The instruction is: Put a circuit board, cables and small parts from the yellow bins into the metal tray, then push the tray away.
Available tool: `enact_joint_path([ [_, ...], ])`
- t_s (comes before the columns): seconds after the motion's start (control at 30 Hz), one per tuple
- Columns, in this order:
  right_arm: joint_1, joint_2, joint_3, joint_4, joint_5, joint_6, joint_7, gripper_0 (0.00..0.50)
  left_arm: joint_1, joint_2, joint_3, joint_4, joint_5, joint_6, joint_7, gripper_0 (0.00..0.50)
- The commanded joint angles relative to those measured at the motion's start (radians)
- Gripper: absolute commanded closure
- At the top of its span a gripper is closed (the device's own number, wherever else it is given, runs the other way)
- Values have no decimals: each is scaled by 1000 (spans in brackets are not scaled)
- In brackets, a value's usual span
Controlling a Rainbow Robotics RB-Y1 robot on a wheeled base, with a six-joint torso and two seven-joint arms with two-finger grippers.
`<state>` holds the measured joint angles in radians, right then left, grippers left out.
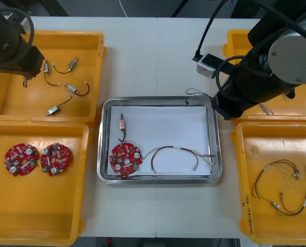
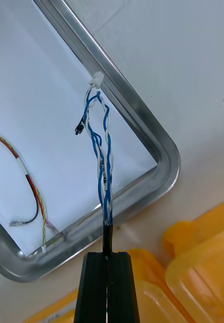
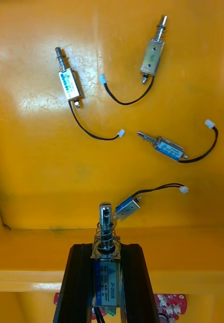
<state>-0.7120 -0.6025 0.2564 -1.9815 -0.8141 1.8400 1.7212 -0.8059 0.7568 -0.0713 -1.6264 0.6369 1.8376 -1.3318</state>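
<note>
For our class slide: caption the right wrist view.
Right gripper, shut on a blue-white cable, above the tray near its corner.

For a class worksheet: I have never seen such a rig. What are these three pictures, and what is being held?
This is a two-armed robot with black two-finger grippers. One camera looks down on the table from above; the other two sit on the wrists. Yellow bins flank a metal tray that holds a circuit board, a metal part and a red and yellow cable. The left gripper, over the far left bin, is shut on a second part; the right gripper, over the tray's far right corner, is shut on a blue and white cable.
</note>
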Motion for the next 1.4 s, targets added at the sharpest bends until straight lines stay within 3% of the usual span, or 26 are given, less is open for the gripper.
enact_joint_path([
  [0.03, -40, 17, 83, -28, 49, -61, 162, 500, -2, 18, 34, -84, 4, 25, 85, 500],
  [0.27, -40, 17, 176, -26, 121, -123, 291, 500, -4, -10, 42, -132, 0, 38, 146, 499],
  [0.53, -40, 24, 261, 36, 158, -245, 311, 500, -2, -50, 61, -182, -6, 82, 172, 499],
  [0.83, -40, 33, 363, 128, 262, -363, 340, 500, -4, -94, 67, -213, -6, 82, 207, 499],
  [1.3, -37, 55, 420, 224, 260, -446, 360, 485, -4, -100, 67, -221, 3, 82, 220, 500],
  [1.33, -37, 56, 420, 224, 256, -444, 360, 376, -2, -100, 67, -219, 6, 82, 220, 499],
  [1.37, -37, 56, 420, 224, 254, -444, 360, 322, -4, -100, 65, -219, 6, 82, 220, 500],
  [1.4, -37, 56, 420, 224, 254, -444, 362, 111, -2, -100, 65, -219, 6, 82, 220, 500],
])
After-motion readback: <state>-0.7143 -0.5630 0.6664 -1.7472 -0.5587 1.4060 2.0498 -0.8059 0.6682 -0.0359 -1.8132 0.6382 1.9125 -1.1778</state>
